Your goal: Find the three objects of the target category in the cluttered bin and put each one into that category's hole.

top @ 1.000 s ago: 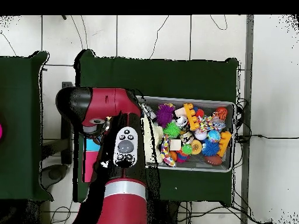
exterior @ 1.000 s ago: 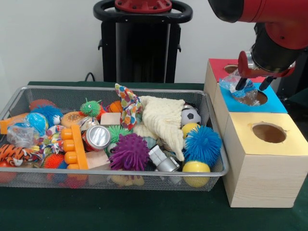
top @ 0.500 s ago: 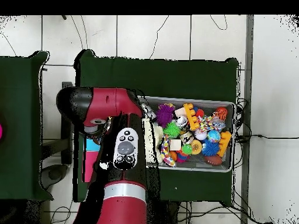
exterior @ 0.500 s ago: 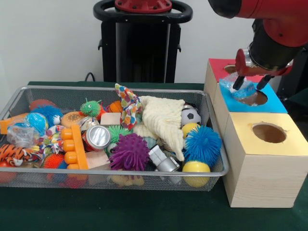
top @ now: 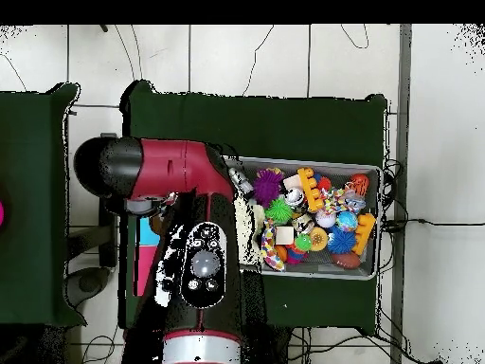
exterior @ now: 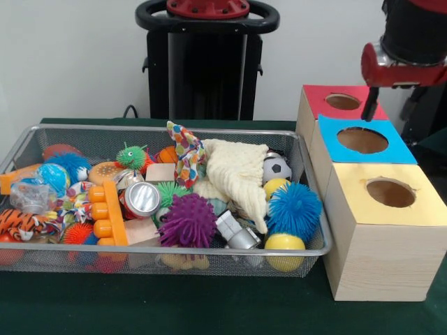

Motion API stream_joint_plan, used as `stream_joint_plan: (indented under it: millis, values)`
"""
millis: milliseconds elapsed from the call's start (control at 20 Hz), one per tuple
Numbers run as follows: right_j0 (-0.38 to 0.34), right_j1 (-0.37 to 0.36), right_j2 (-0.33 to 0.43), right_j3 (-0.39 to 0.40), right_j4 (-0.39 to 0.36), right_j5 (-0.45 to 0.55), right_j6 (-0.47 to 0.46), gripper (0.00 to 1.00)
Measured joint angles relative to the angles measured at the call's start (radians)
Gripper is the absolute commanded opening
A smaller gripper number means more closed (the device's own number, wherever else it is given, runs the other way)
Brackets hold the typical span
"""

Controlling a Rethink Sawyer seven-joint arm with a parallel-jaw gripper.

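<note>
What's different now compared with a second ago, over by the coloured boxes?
The gripper has let go of the crinkly clear plastic item it held over the blue box. That item is out of sight, and the blue box's hole shows empty. The gripper has risen and now hangs above the blue and red boxes. The wire bin and its toys look unchanged.

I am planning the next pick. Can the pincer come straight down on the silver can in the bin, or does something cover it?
Probably yes. The silver can lies on top of the clutter with its shiny end uncovered. The orange block toy and a green spiky ball press close beside it, so the pincer, now above the coloured boxes, may nudge them.
</note>
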Motion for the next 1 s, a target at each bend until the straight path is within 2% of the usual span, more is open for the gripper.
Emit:
stream_joint_plan:
  millis: [200,550,700,800,1000]
  values:
    - [-0.004,-0.061,0.000,0.019,0.028,-0.094,0.000,1.00]
    - [-0.005,-0.126,-0.017,0.025,0.020,-0.091,0.000,1.00]
    - [0.012,-0.132,-0.057,0.025,-0.036,-0.061,0.000,1.00]
    - [0.030,-0.129,-0.098,0.025,-0.114,-0.041,0.000,1.00]
    - [0.038,-0.124,-0.124,0.025,-0.178,-0.040,0.000,1.00]
